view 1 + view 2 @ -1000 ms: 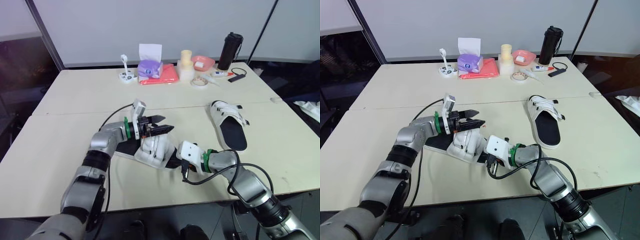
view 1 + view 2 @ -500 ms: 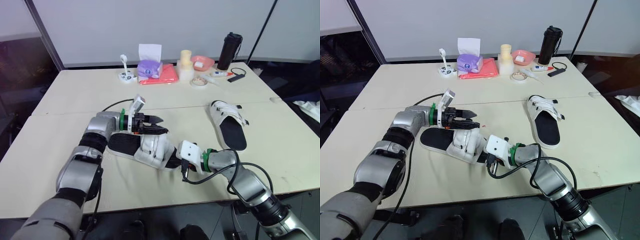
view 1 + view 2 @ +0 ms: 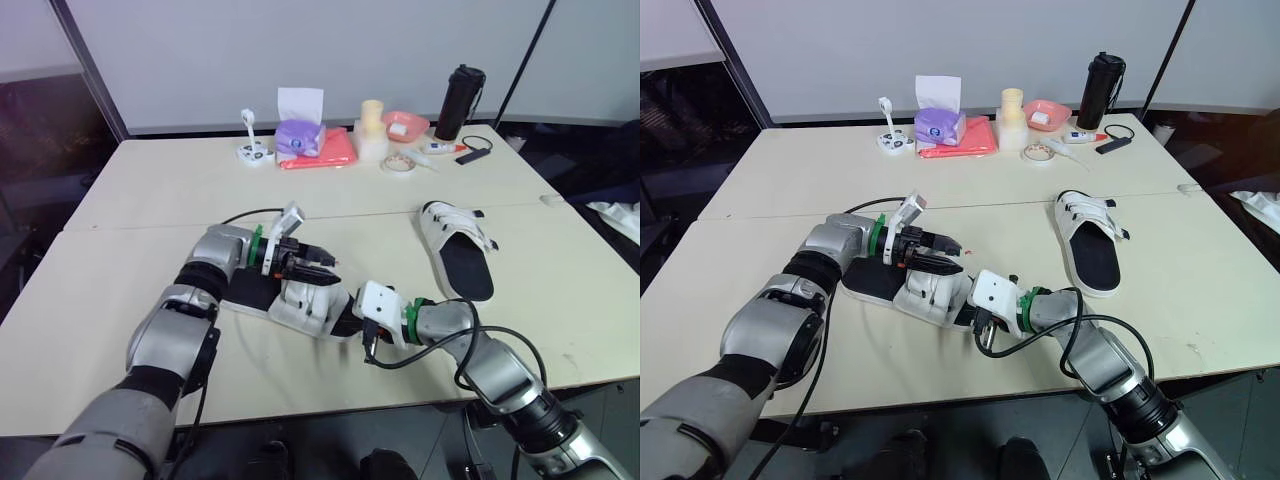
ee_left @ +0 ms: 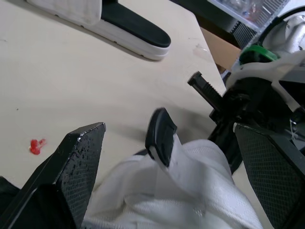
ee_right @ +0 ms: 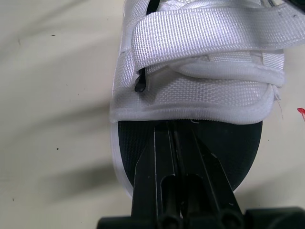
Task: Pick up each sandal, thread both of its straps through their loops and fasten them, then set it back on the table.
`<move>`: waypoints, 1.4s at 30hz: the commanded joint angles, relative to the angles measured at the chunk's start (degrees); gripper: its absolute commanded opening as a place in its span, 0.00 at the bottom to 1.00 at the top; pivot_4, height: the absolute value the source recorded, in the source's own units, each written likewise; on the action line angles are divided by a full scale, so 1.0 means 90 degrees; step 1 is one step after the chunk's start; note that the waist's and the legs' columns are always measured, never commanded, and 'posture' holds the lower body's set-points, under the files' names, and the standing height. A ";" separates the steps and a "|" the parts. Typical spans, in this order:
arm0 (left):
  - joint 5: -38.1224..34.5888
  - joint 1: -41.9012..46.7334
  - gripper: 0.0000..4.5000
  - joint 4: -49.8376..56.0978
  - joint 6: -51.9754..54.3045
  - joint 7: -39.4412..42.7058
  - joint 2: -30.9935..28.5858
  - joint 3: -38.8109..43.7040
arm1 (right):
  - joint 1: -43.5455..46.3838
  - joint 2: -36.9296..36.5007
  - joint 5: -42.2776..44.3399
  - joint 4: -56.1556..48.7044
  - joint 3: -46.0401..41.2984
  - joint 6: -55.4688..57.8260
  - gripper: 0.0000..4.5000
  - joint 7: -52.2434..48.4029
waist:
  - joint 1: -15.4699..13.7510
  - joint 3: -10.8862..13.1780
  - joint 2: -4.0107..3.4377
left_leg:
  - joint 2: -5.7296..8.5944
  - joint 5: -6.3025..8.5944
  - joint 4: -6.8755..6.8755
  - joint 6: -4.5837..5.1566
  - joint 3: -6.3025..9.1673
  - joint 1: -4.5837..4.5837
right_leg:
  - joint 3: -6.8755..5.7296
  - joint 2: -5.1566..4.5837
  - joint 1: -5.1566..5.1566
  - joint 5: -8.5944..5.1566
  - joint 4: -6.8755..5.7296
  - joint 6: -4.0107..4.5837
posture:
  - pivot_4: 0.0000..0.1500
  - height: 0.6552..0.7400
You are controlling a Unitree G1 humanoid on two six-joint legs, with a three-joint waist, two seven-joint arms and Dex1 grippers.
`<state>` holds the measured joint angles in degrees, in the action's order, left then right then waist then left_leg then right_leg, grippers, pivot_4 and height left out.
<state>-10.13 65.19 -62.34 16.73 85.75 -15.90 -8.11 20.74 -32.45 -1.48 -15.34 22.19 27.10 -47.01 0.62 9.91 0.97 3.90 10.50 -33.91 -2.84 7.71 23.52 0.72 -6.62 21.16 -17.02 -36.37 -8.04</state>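
On the pale table (image 3: 120, 280) we see the left gripper (image 3: 318, 265) on the left. It reaches in over the near sandal (image 3: 300, 305), which lies flat near the table's front edge, just left of centre. Its two black fingers (image 4: 71, 176) are spread wide, one on each side of the sandal's white upper, and hold nothing. Between them a strap tip (image 4: 159, 136), black on its inner face, stands up loose from the white webbing. A small red speck (image 4: 35, 145) lies on the table beside it. The right gripper (image 5: 174, 133) is at the sandal's other end. Its fingers are pressed together and lie on the black footbed (image 5: 233, 152), just in front of the white upper. One broad strap (image 5: 205, 33) lies across that upper. We cannot tell whether the fingers pinch the sole's edge or only rest on it. Further right, well apart from both grippers, the second sandal (image 3: 455, 250) lies flat on the table with its black footbed facing up. Along the back edge of the table stand a purple tissue box (image 3: 298, 135), a pink cloth (image 3: 335, 150), a pink bowl (image 3: 405, 125) and a black bottle (image 3: 460, 100).
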 commanded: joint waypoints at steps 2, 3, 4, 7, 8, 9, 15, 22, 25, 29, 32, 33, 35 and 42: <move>0.0007 0.0250 0.60 -0.0048 -0.0186 -0.0092 0.0053 0.0242 | -0.0210 -0.0136 -0.0197 0.0261 0.0076 0.0262 0.00 0.0051 | 0.0005 0.0000 0.0000 | 0.0001 0.0000 0.0000 0.0000 0.0000 0.0000 | 0.0000 -0.0001 0.0000 -0.0001 0.0000 -0.0002 | 1.00 1.00; 0.0006 0.0262 0.50 -0.0058 -0.0192 -0.0076 0.0053 0.0261 | -0.0213 -0.0138 -0.0197 0.0257 0.0076 0.0264 0.00 0.0055 | 0.0005 0.0000 0.0000 | 0.0002 0.0000 0.0000 0.0000 0.0000 0.0000 | 0.0000 -0.0002 0.0000 -0.0001 -0.0001 -0.0002 | 1.00 1.00; 0.0011 0.0268 0.36 -0.0063 -0.0195 -0.0061 0.0052 0.0269 | -0.0214 -0.0139 -0.0196 0.0256 0.0077 0.0266 0.00 0.0058 | 0.0004 0.0000 0.0000 | 0.0002 0.0000 0.0000 0.0000 0.0000 0.0000 | 0.0000 -0.0002 0.0000 -0.0001 -0.0001 -0.0003 | 1.00 1.00; 0.0018 0.0273 0.02 -0.0014 -0.0154 0.0090 0.0021 0.0257 | -0.0211 -0.0138 -0.0199 0.0261 0.0080 0.0260 0.00 0.0068 | 0.0005 0.0000 0.0000 | 0.0003 0.0000 0.0000 0.0000 0.0000 0.0000 | 0.0000 -0.0003 0.0000 -0.0001 -0.0003 -0.0003 | 1.00 1.00; 0.0017 0.0270 0.00 0.0008 -0.0142 0.0151 0.0009 0.0249 | -0.0209 -0.0137 -0.0200 0.0265 0.0083 0.0257 0.00 0.0071 | 0.0005 0.0000 0.0000 | 0.0004 0.0000 0.0000 0.0000 0.0000 0.0000 | 0.0000 -0.0003 0.0000 -0.0001 -0.0004 -0.0003 | 1.00 1.00; 0.0011 0.0265 0.00 0.0047 -0.0156 0.0234 -0.0010 0.0245 | -0.0204 -0.0133 -0.0199 0.0271 0.0085 0.0254 0.00 0.0072 | 0.0005 0.0000 0.0000 | 0.0004 0.0000 0.0000 0.0000 0.0000 0.0000 | 0.0000 -0.0003 0.0000 -0.0001 -0.0005 -0.0003 | 1.00 1.00; -0.0254 0.0344 0.00 0.0206 -0.0171 0.0546 -0.0044 0.0525 | -0.0192 -0.0124 -0.0207 0.0301 0.0099 0.0234 0.00 0.0078 | 0.0008 0.0000 0.0000 | 0.0004 0.0000 -0.0001 0.0000 0.0000 0.0000 | 0.0000 -0.0003 0.0002 -0.0002 -0.0006 -0.0003 | 1.00 1.00; -0.0627 0.0549 0.00 0.0286 0.0362 0.0736 -0.0052 0.0979 | -0.0183 -0.0131 -0.0212 0.0300 0.0105 0.0243 0.00 0.0080 | 0.0011 0.0001 0.0001 | 0.0005 -0.0001 -0.0003 0.0001 0.0001 0.0000 | 0.0000 -0.0004 0.0002 -0.0002 -0.0011 -0.0004 | 1.00 1.00; -0.0586 0.0561 0.00 0.0231 0.0317 0.0719 -0.0038 0.1031 | -0.0182 -0.0132 -0.0208 0.0288 0.0107 0.0256 0.00 0.0081 | 0.0011 0.0003 0.0005 | 0.0005 -0.0001 -0.0005 0.0001 0.0001 0.0000 | 0.0001 -0.0003 0.0005 -0.0002 -0.0018 -0.0004 | 1.00 1.00; -0.0682 0.0571 0.00 0.0234 0.0314 0.0733 0.0010 0.1157 | -0.0192 -0.0133 -0.0199 0.0269 0.0110 0.0274 0.00 0.0088 | 0.0012 0.0007 0.0011 | 0.0006 -0.0001 -0.0009 0.0001 0.0001 0.0000 | 0.0001 -0.0005 0.0008 -0.0003 -0.0029 -0.0005 | 1.00 1.00; -0.0958 0.0557 0.00 0.0416 0.0532 0.0750 -0.0011 0.1130 | -0.0209 -0.0139 -0.0197 0.0249 0.0111 0.0285 0.00 0.0094 | 0.0012 0.0011 0.0016 | 0.0008 -0.0001 -0.0011 0.0001 0.0001 0.0000 | 0.0002 -0.0007 0.0012 -0.0003 -0.0040 -0.0006 | 1.00 1.00; -0.1090 0.0560 0.00 0.0491 0.0694 0.0750 -0.0037 0.1102 | -0.0214 -0.0138 -0.0197 0.0243 0.0111 0.0289 0.00 0.0096 | 0.0012 0.0015 0.0021 | 0.0010 -0.0001 -0.0012 0.0001 0.0001 0.0000 | 0.0002 -0.0009 0.0014 -0.0004 -0.0044 -0.0006 | 1.00 1.00; -0.1242 0.0541 0.00 0.0606 0.0844 0.0750 -0.0082 0.1015 | -0.0221 -0.0135 -0.0198 0.0234 0.0109 0.0295 0.00 0.0100 | 0.0012 0.0024 0.0030 | 0.0013 -0.0001 -0.0016 0.0001 0.0002 0.0003 | 0.0003 -0.0011 0.0021 -0.0007 -0.0062 -0.0009 | 1.00 1.00; -0.0754 0.0524 0.00 0.0254 0.0252 0.0466 0.0013 0.1044 | -0.0229 -0.0114 -0.0210 0.0226 0.0101 0.0296 0.00 0.0089 | 0.0016 0.0035 0.0039 | 0.0013 -0.0001 -0.0018 0.0000 0.0004 0.0004 | 0.0004 -0.0012 0.0025 -0.0008 -0.0068 -0.0010 | 1.00 1.00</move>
<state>-16.11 67.20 -61.05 21.09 90.92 -15.61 -0.96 20.43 -32.60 -2.08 -15.49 21.55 27.37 -45.61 0.77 10.22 1.32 4.02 10.49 -34.07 -2.84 7.75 23.56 0.75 -6.72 21.38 -17.09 -36.99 -8.13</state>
